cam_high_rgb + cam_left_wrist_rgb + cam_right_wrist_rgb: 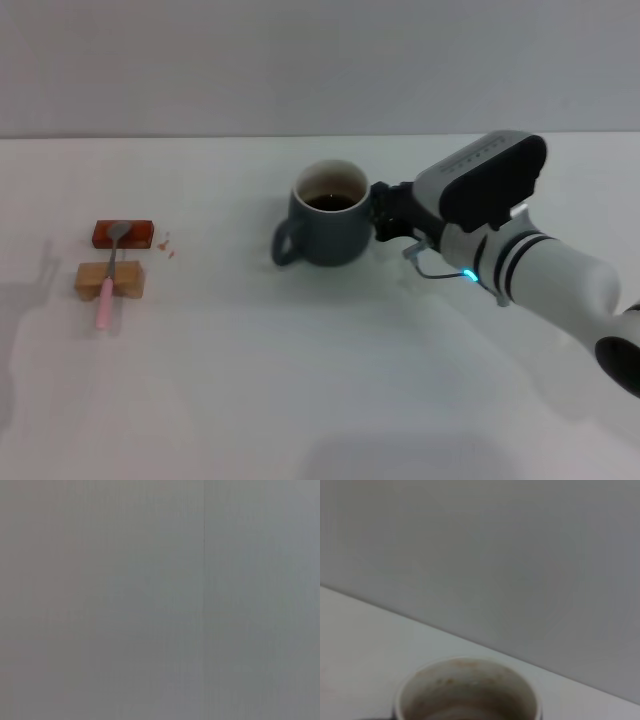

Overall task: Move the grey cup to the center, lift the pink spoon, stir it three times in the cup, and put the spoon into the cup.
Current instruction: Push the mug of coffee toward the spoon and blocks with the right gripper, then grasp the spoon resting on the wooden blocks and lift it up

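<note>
Just left of the right gripper (385,222) we see the cup (330,226) upright on the table (330,380), its handle turned away from the gripper; the dark fingers touch the cup's side, but we cannot tell how they are set. Well to the left of the cup, the spoon (110,270) lies across two blocks (115,258). The left gripper is out of sight.

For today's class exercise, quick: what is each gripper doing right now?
Left gripper: not in view.
Right gripper: against the side of the grey cup opposite its handle; whether it grips cannot be told.
</note>
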Controlling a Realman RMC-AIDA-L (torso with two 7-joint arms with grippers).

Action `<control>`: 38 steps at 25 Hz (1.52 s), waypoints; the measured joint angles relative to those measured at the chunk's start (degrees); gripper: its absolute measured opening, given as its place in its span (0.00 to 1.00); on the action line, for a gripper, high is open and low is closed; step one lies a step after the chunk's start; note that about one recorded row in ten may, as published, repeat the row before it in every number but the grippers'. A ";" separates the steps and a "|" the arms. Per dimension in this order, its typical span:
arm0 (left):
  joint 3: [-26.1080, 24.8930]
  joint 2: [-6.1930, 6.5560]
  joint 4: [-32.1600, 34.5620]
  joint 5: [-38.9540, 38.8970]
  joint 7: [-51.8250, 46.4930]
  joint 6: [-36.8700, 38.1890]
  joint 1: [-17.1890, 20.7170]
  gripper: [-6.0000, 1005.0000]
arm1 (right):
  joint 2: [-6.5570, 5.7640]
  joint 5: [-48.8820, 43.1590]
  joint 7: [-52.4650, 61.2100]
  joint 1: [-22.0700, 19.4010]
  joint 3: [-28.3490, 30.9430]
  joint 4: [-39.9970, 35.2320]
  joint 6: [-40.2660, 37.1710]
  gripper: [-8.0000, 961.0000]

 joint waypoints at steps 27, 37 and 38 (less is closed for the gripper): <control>2.13 0.01 -0.09 0.11 -0.02 1.79 2.15 0.82 | -0.14 -1.26 -5.31 -28.43 9.32 -4.73 -52.82 0.01; 13.27 -0.01 -0.89 0.01 -0.17 5.57 5.36 0.82 | -0.23 -1.07 -7.40 -37.56 17.90 -3.94 -55.86 0.01; 15.20 0.01 -0.95 -0.01 -0.17 5.82 5.52 0.82 | -0.23 -1.05 -7.42 -38.00 18.23 -3.95 -55.89 0.01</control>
